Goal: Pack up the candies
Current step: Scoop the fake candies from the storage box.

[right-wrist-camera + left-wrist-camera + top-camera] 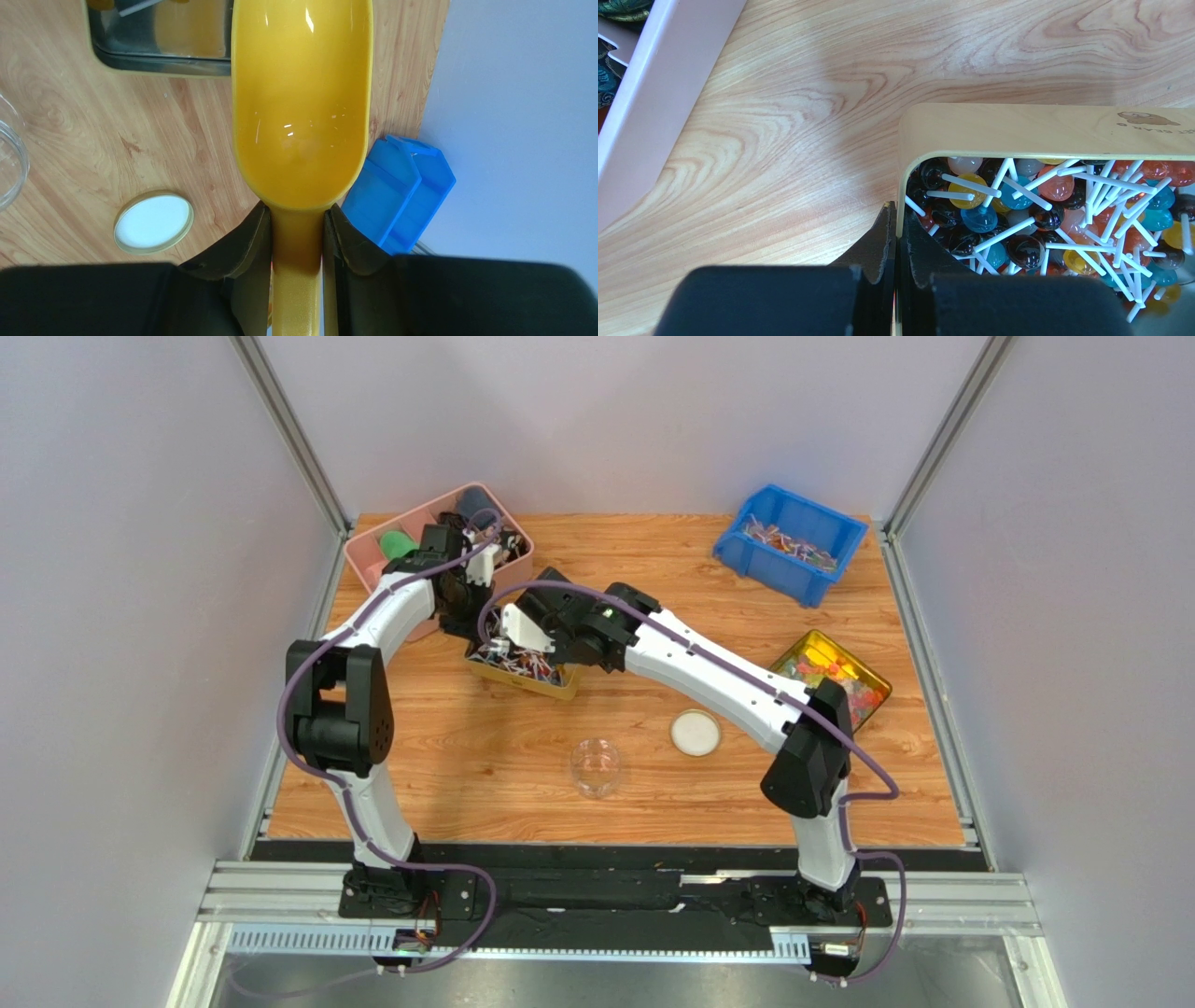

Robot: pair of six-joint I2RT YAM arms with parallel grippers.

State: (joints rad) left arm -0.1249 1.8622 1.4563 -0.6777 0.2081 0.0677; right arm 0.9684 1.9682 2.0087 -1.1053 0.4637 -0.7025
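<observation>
A gold tin (530, 672) holds a heap of lollipops (1032, 210) with white sticks and dark, blue, orange and yellow heads. My left gripper (898, 217) is shut on the tin's thin left wall, one finger inside and one outside; in the top view it (474, 633) is at the tin's left end. My right gripper (296, 217) is shut on the handle of a yellow scoop (302, 105), whose bowl is empty; in the top view it (540, 630) hovers over the tin. Small wrapped candies, white and red, lie in a blue bin (790, 542) at the back right.
A pink tray (438, 539) of oddments stands at the back left, close to my left arm. A yellow tin of bright gummies (838, 675) is at the right. A glass jar (596, 766) and its white lid (694, 735) sit near the front middle.
</observation>
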